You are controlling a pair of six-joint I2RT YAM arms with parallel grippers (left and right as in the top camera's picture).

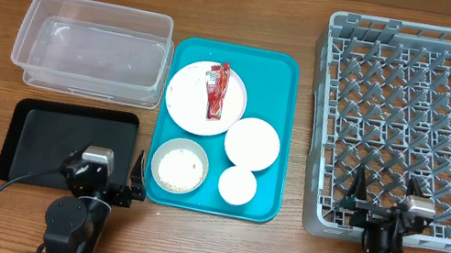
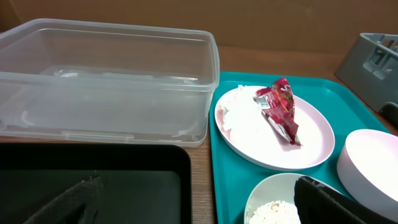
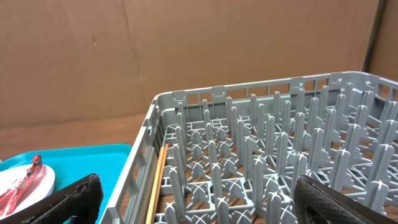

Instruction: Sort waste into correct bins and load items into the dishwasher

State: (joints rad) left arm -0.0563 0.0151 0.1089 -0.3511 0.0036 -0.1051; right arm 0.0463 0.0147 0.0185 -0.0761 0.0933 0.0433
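A teal tray (image 1: pixel 278 89) holds a white plate (image 1: pixel 186 99) with a red wrapper (image 1: pixel 217 91) on it, a white plate or bowl (image 1: pixel 252 142), a small white cup (image 1: pixel 237 185) and a bowl of crumbs (image 1: pixel 179 166). The grey dishwasher rack (image 1: pixel 421 124) stands at the right. My left gripper (image 1: pixel 109 179) is open and empty over the black tray (image 1: pixel 47 137). My right gripper (image 1: pixel 380 199) is open and empty over the rack's near edge. In the left wrist view the wrapper (image 2: pixel 281 109) lies on the plate (image 2: pixel 249 134).
A clear plastic bin (image 1: pixel 92 49) stands at the back left, also in the left wrist view (image 2: pixel 106 81). A wooden stick (image 3: pixel 157 186) lies inside the rack's left wall in the right wrist view. A cardboard wall stands behind the table.
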